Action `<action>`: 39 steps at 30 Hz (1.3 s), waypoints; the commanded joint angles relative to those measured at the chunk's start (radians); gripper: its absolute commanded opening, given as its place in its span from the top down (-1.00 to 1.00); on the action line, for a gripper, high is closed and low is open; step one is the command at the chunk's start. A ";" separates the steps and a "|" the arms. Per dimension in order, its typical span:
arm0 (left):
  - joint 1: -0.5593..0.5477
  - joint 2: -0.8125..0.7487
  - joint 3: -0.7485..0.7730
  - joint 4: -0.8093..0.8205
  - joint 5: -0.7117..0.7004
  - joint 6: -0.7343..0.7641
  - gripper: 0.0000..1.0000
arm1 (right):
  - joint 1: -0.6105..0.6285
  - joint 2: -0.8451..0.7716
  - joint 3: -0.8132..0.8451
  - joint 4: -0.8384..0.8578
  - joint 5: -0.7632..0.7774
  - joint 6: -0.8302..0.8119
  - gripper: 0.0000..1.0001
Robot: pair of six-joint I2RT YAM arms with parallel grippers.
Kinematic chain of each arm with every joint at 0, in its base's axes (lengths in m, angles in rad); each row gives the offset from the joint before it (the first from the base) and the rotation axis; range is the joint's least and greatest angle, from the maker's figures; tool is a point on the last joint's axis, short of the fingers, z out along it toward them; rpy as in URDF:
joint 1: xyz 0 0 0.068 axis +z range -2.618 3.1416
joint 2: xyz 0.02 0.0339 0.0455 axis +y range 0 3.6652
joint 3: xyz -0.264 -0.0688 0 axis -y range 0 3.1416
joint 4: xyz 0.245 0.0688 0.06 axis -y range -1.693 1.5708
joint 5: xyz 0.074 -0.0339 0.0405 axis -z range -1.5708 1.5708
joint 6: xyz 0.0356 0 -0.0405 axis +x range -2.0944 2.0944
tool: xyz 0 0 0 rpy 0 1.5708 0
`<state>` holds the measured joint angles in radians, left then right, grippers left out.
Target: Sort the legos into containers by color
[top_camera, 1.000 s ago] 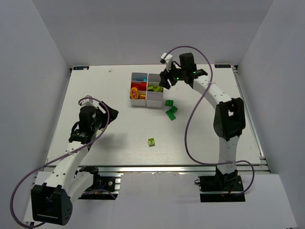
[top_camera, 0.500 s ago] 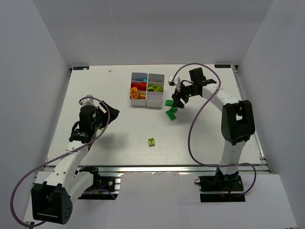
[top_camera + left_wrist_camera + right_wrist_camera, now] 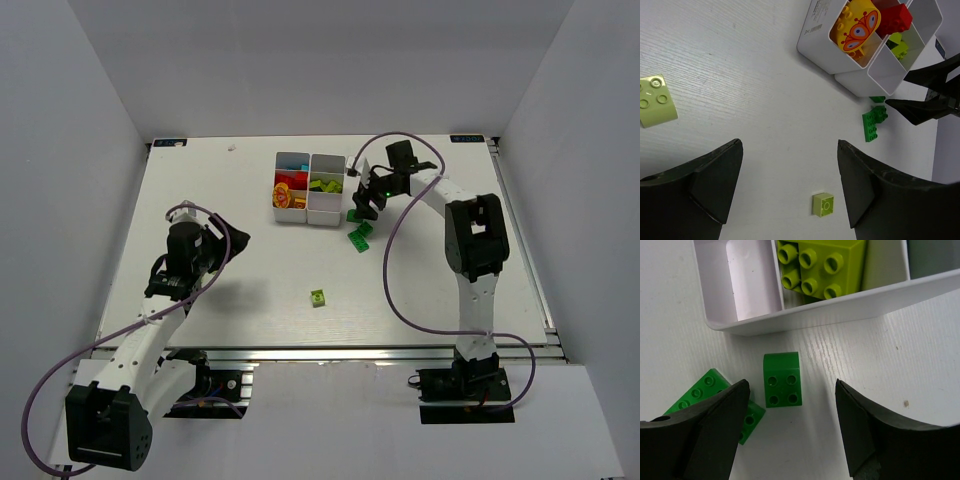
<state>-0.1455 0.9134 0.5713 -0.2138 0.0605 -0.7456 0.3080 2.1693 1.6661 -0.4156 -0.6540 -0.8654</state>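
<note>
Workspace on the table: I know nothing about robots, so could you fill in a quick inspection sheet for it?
Surface: white table, no spills seen.
Job's things: white tray holds red, yellow and lime bricks; dark green bricks lie beside it; a lime brick sits alone nearer the arms; a second lime brick shows in the left wrist view.
Clutter: nothing seen.
Claws: left claw open, holding nothing; right claw open above the square dark green brick.
Cables: a purple cable loops off each arm.
Surroundings: plain white walls.
</note>
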 commanded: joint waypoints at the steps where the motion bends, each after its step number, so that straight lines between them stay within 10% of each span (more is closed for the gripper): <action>1: 0.006 -0.007 0.036 -0.015 -0.014 -0.006 -0.71 | -0.003 0.017 0.050 0.020 -0.007 -0.030 -0.48; 24: 0.004 0.041 0.068 -0.024 -0.007 -0.003 -0.71 | 0.011 0.070 0.026 0.052 0.045 -0.072 -0.36; 39: 0.004 0.036 0.053 0.005 0.004 -0.015 -0.71 | -0.043 -0.161 -0.129 -0.006 -0.015 -0.153 0.69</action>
<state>-0.1455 0.9722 0.6060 -0.2314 0.0608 -0.7528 0.2947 2.1445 1.5642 -0.4122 -0.6205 -0.9848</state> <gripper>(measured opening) 0.853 0.424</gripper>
